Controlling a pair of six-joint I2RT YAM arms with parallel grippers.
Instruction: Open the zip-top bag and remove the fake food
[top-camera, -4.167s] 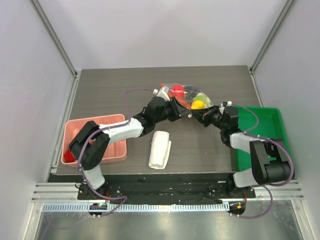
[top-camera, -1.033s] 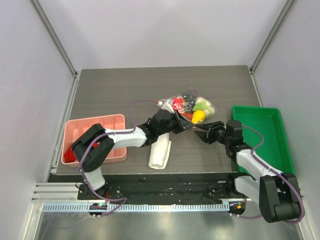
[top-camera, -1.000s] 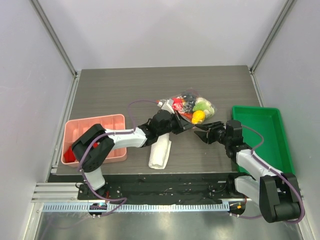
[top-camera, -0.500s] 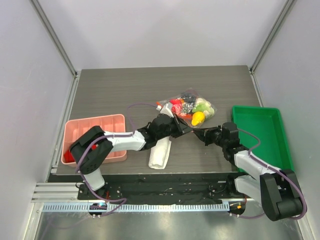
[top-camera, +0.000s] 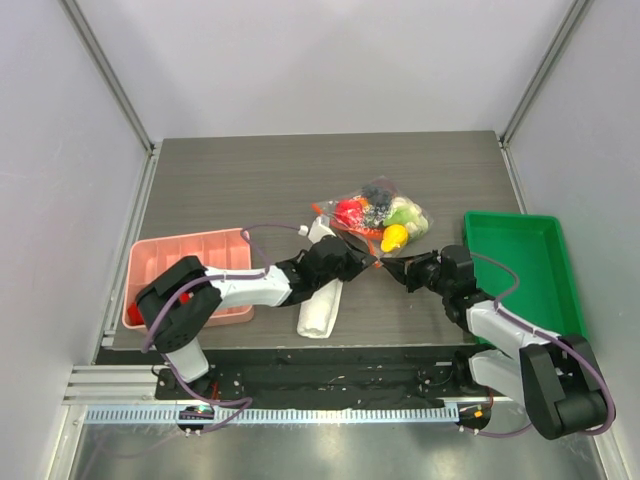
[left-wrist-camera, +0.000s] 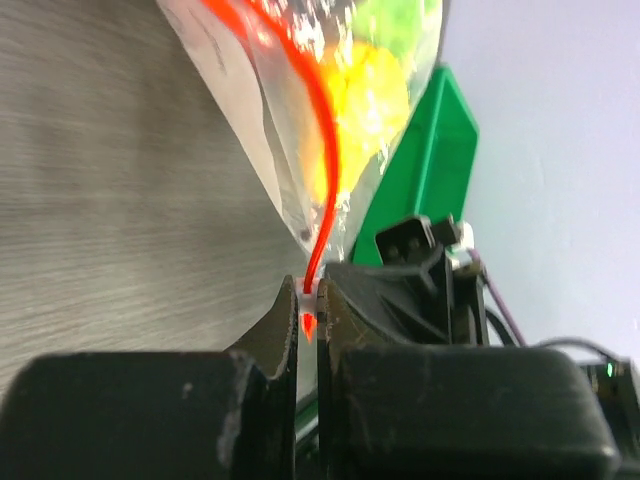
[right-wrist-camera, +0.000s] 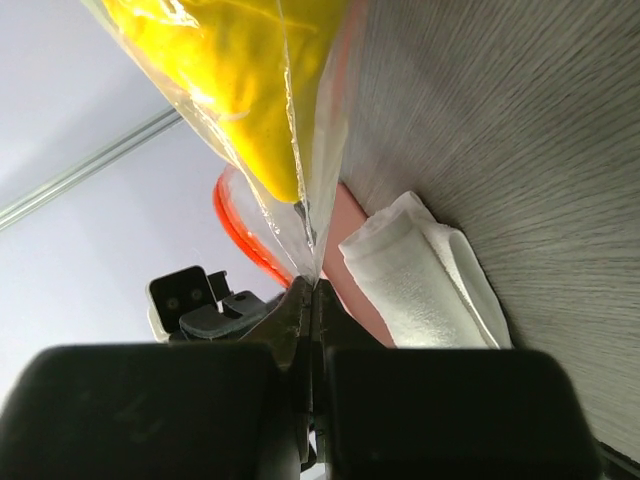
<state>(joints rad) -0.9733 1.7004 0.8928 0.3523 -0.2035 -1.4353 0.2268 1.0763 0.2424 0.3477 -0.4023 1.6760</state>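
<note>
We find the zip-top bag (top-camera: 378, 212) lying on the dark table (top-camera: 230, 180), right of centre, with the fake food (top-camera: 372, 213) bunched inside its far end. Its near corner reaches towards us and sits between our two grippers, which meet tip to tip just in front of the bag. Our left gripper (left-wrist-camera: 307, 302) is pinched tight on the end of the orange-red zip strip (left-wrist-camera: 327, 150), and the strip runs up from between the fingers into the bag. Our right gripper (right-wrist-camera: 311, 290) is clamped on a fold of the clear film just under a yellow piece (right-wrist-camera: 240, 60), its fingers pressed together. A folded white cloth (top-camera: 320, 300) lies beside the left gripper, and a green tray (top-camera: 520, 270) sits to the right.
</note>
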